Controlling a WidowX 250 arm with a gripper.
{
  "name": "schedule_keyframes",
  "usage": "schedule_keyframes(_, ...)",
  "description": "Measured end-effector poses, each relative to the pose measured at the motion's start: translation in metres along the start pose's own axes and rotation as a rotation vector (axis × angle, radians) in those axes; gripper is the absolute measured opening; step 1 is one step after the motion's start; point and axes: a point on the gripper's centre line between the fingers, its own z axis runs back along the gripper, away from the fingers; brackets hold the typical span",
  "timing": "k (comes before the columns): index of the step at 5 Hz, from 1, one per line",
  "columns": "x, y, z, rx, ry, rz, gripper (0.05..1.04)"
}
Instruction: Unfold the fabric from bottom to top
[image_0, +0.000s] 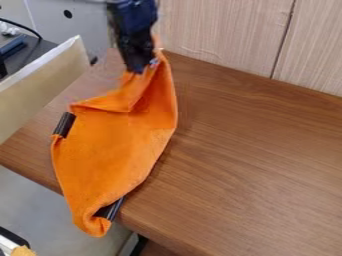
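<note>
Where the camera view began at far left, a pale panel (47, 82) with a whitish upper rim ran slantwise beside the worktop (254, 165). Next rightward, a short dark cylindrical piece (64, 124) sat against the fabric's left edge, tilted, its upper end leaning right.

Orange fabric (117, 150): on the left part of the worktop, upper end raised to a narrow peak, lower end past the near-left edge. Long axis ran from the lower left, nearer the camera, to the upper right, farther off. Narrow at both ends, broad through the middle; a fold crossed the upper part, just below the peak. At the lower end the cloth curled around a second dark piece (110, 209), also tilted, upper end to the right.

Pincer (139, 71): above the cloth, pointing down, clamped on the raised upper end. Farther right, brown wood grain, with a light wood-grain wall (227, 30) behind.
</note>
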Motion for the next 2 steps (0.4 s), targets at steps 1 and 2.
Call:
schedule_keyframes(1,0.032,0.026,-0.034,-0.037,0.033,0.043,0.083)
schedule_keyframes(2,0.060,0.049,-0.076,-0.046,0.068,0.066,0.113)
